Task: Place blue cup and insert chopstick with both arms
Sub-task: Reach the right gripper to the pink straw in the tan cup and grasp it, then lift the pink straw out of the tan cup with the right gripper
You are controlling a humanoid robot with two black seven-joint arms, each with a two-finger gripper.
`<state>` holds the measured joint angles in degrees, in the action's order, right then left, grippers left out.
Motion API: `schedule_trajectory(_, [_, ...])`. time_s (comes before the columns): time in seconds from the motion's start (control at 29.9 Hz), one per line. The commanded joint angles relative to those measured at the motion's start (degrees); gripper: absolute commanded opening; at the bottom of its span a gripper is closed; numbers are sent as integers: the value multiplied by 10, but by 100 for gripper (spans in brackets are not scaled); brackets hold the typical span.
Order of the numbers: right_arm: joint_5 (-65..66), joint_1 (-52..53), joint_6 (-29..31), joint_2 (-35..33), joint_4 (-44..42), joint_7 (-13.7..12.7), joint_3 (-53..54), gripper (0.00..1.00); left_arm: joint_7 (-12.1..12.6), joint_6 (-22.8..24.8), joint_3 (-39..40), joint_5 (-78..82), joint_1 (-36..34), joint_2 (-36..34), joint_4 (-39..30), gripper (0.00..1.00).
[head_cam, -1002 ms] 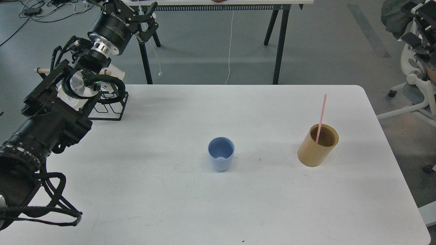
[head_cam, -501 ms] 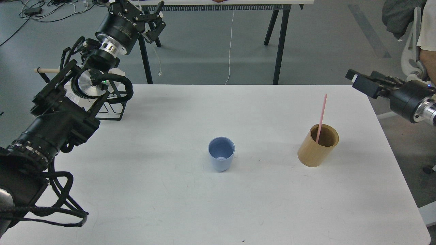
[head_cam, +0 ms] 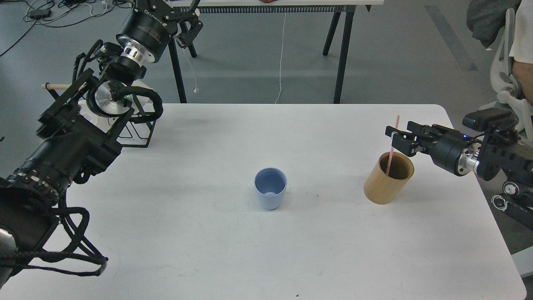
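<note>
The blue cup (head_cam: 270,188) stands upright and empty in the middle of the white table (head_cam: 208,233). The pink chopstick (head_cam: 392,152) leans in a tan wooden cylinder (head_cam: 388,178) at the right. My right gripper (head_cam: 394,138) comes in from the right, level with the stick's upper part just above the cylinder's rim. Its fingers are apart and stand on either side of the stick; I cannot tell whether they touch it. My left gripper (head_cam: 192,18) is raised high at the far left beyond the table's back edge, open and empty.
A black wire rack (head_cam: 135,131) with a pale wooden rod (head_cam: 56,86) and white mugs stands at the table's back left, partly hidden by my left arm. Black trestle table legs (head_cam: 341,54) stand behind. A chair and a person are at the far right.
My right arm has come into view from the right and reached left to the pink stick above the cylinder. My left gripper has risen slightly. Cup and cylinder have not moved.
</note>
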<state>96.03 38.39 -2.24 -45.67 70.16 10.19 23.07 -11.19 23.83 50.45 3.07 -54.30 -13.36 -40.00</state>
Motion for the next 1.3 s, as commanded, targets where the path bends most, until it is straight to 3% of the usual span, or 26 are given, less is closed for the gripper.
schedule_trajectory(0.0, [0,0,0,3,-1,0,-11,59,-1,-1,-1,0,2,1,0,100])
schedule_trajectory(0.2, [19,-1,0,3,-1,0,-12,46,-2,-1,0,0,5,3,0,100])
schedule_trajectory(0.63, [29,-2,0,15,-16,-4,-15,28,-2,-4,0,0,8,4,0,100])
schedule_trajectory(0.94, [29,0,3,17,-16,-6,-14,6,-2,-4,0,0,8,5,0,100])
schedule_trajectory(1.27, [29,3,3,4,7,-5,-14,2,-2,-3,0,0,8,3,0,100])
